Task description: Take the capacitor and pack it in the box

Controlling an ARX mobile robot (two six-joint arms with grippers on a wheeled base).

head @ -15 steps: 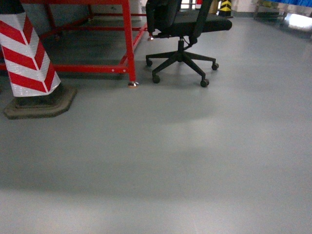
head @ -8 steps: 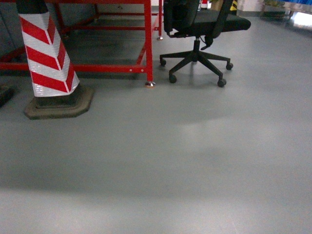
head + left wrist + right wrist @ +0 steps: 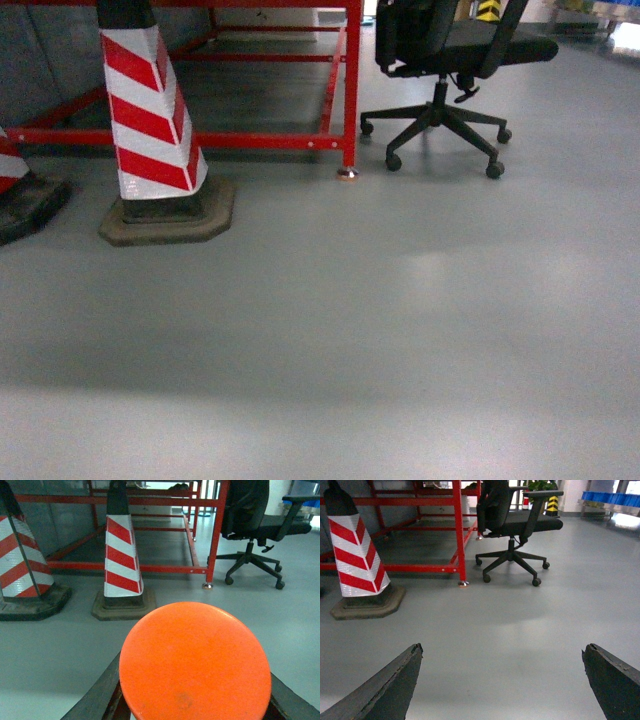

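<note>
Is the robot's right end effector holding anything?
No, the right end effector is wide open in its wrist view, with only bare grey floor between its two dark fingers.

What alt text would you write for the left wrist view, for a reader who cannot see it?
A round orange disc fills the foreground, sitting between the left hand's dark fingers. Behind it, on grey floor, stand two red-and-white cones, a red metal frame and a black office chair.
</note>
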